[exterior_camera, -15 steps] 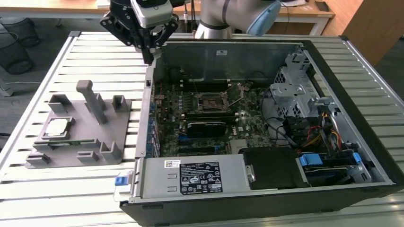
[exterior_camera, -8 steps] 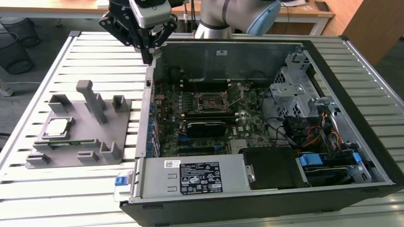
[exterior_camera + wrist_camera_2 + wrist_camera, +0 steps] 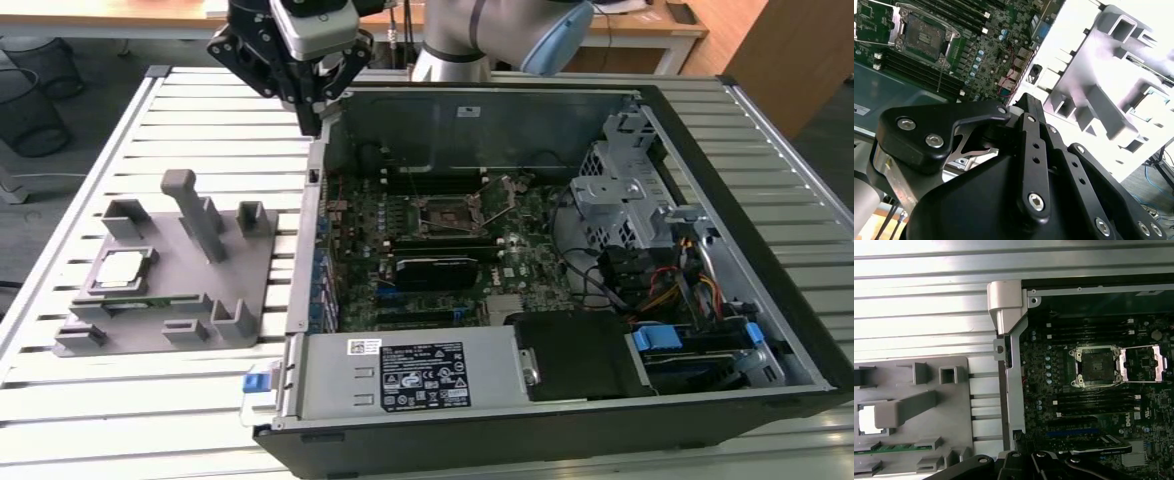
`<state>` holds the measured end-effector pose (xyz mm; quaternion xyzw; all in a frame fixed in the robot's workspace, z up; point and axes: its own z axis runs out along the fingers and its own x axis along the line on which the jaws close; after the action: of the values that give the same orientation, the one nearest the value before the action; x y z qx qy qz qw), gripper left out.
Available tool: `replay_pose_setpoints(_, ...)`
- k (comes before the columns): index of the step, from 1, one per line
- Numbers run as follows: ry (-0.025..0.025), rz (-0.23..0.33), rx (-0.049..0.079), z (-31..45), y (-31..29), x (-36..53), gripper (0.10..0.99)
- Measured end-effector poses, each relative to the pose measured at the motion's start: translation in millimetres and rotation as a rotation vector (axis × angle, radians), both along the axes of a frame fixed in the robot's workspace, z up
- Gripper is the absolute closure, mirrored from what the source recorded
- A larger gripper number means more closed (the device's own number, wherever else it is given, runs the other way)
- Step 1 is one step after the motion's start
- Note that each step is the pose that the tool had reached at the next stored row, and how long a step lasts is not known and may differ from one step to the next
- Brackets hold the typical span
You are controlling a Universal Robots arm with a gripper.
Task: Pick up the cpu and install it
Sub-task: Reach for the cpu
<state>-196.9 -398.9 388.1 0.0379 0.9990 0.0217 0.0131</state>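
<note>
One gripper (image 3: 312, 118), empty, hangs above the open computer case (image 3: 534, 425), at its far corner on the exterior view's left.
Jaws look closed tip to tip on nothing. The cpu (image 3: 123, 268) lies flat in the grey fixture tray (image 3: 247, 272), well apart from the motherboard socket (image 3: 447, 212).

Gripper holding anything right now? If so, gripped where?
Nothing held. The gripper is shut and empty above the case wall, and the cpu lies in the grey tray.

cpu (image 3: 865, 419) glare-washed, partly behind post (image 3: 909, 406); fixture tray (image 3: 956, 415) cut off at edge.
</note>
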Motion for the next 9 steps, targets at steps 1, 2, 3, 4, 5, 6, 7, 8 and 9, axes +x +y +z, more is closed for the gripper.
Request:
replay_pose_setpoints(1,0.0,0.0,0.0,-0.1,0.0,-0.3,0.98)
replay_pose_setpoints(2,0.0,0.0,0.0,-0.1,0.0,-0.7,0.98)
replay_pose_setpoints(3,0.0001,0.0,0.0,-0.2,0.0,-1.0,0.98)
replay_pose_setpoints(4,0.0,0.0,0.0,-0.2,0.0,-1.3,0.98)
replay_pose_setpoints(5,0.0,0.0,0.0,-0.3,0.0,-1.8,0.98)
replay_pose_setpoints(6,0.0,0.0,0.0,-0.4,0.0,-2.1,0.98)
replay_pose_setpoints(7,0.0,0.0,0.0,-0.5,0.0,-2.5,0.98)
replay_pose_setpoints(8,0.0,0.0,0.0,-0.5,0.0,-2.9,0.98)
replay_pose_setpoints(9,0.0001,0.0,0.0,-0.6,0.0,-3.3,0.98)
